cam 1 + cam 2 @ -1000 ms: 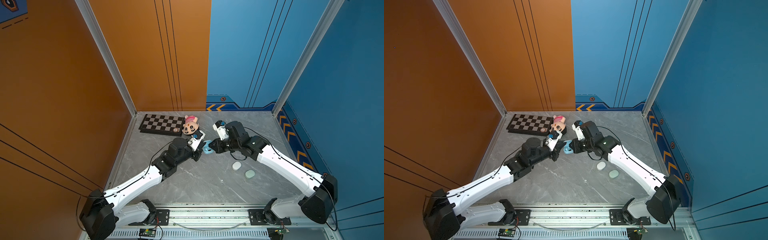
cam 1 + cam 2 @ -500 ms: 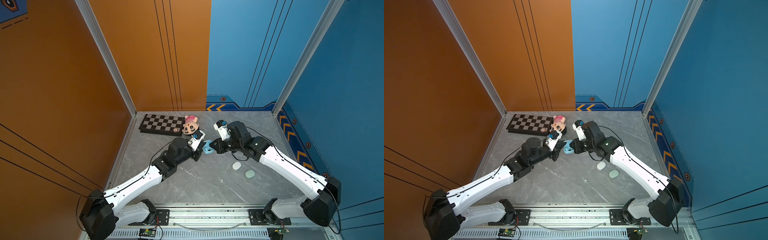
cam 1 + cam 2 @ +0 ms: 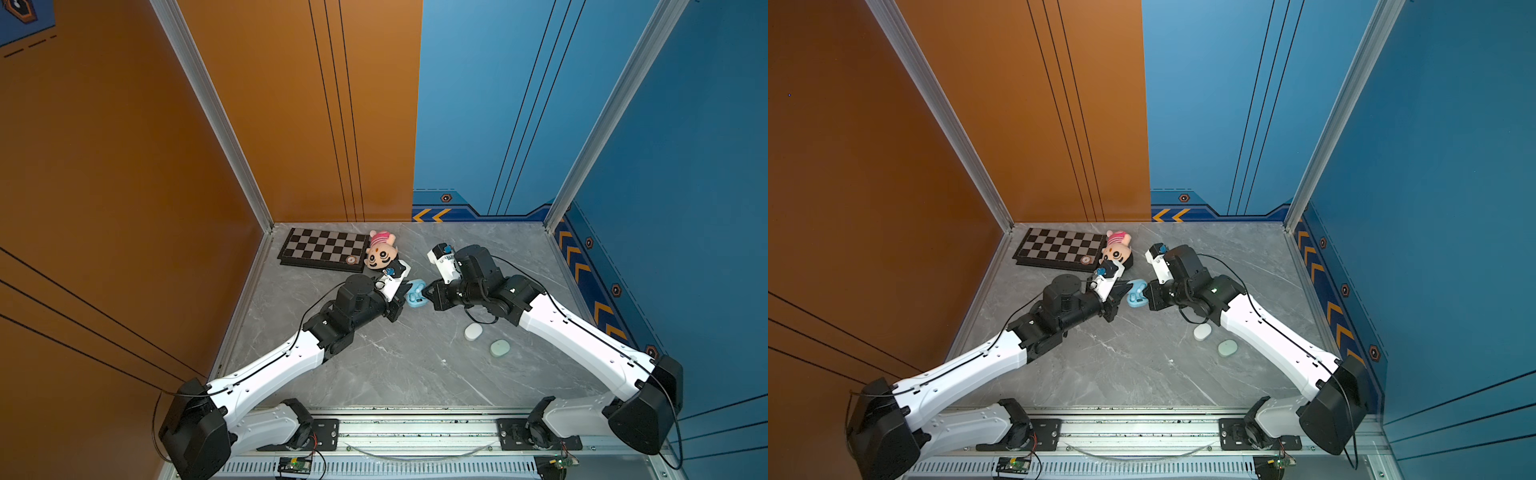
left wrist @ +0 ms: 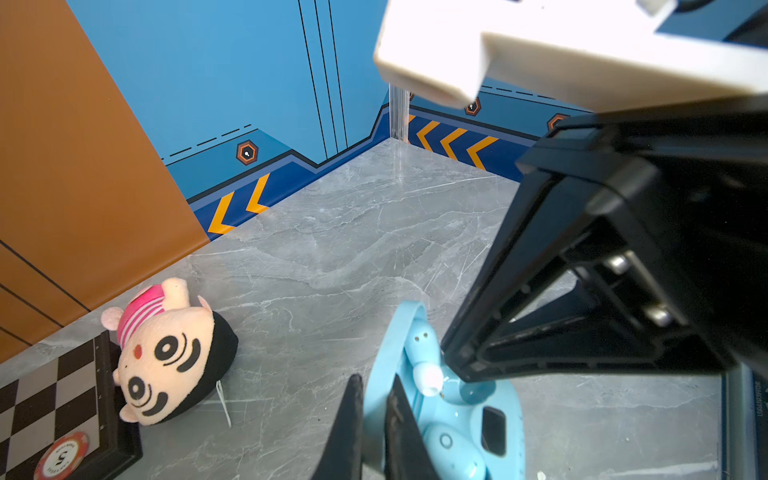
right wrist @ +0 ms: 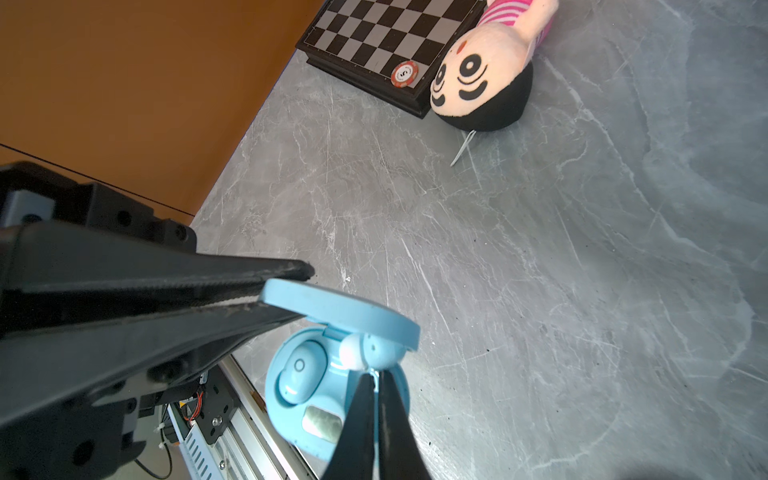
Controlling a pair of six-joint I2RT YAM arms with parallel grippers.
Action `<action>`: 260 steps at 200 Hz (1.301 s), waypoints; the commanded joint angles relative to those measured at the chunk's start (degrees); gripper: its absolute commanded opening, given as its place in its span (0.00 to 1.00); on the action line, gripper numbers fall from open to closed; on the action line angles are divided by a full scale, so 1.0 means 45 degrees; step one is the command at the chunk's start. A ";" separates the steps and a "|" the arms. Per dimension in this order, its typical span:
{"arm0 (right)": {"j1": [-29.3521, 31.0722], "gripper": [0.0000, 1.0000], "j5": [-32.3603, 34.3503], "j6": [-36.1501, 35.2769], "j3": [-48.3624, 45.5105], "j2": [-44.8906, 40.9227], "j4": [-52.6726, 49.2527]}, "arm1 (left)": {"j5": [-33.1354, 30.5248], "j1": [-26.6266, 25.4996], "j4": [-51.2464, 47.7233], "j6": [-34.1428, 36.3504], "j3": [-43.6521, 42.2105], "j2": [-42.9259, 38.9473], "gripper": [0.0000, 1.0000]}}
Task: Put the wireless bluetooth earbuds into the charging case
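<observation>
1 earbud [image 5: 371, 350] at right end effector [image 5: 377, 375]

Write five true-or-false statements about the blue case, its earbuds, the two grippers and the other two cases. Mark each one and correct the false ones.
1. The blue charging case is open. True.
2. The left gripper is open and empty. False: it is shut on the case's lid.
3. One earbud sits in its socket. True.
4. The second earbud is seated flat as well. False: it stands tilted at its socket, with the tips of the shut right gripper against it.
5. The white case and the mint case are open. False: both are closed.
</observation>
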 commanded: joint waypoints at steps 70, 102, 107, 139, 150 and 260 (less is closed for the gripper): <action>-0.0522 0.31 -0.0319 0.1243 0.0282 -0.0516 0.0514 | -0.0619 -0.0002 0.0342 0.0591 0.0222 -0.0076 0.00; -0.1249 0.33 0.0136 0.2705 -0.0290 -0.0654 0.0710 | -0.2747 -0.0580 0.0196 0.1864 0.0155 0.0303 0.00; -0.1376 0.33 0.0246 0.2936 -0.0451 -0.0673 0.0710 | -0.3041 -0.0654 0.0200 0.2058 0.0134 0.0427 0.00; -0.2089 0.33 0.0975 0.4256 -0.1577 -0.0709 0.0139 | -0.4439 -0.1206 0.0618 0.2657 -0.0125 0.1406 0.00; -0.2300 0.33 0.1062 0.4593 -0.1898 -0.0625 -0.0074 | -0.4796 -0.1381 0.1095 0.2677 -0.0371 0.1833 0.00; -0.2870 0.38 0.0722 0.5579 -0.3094 0.0916 -0.0479 | -0.7641 -0.2906 0.1719 0.3363 0.1024 0.7164 0.00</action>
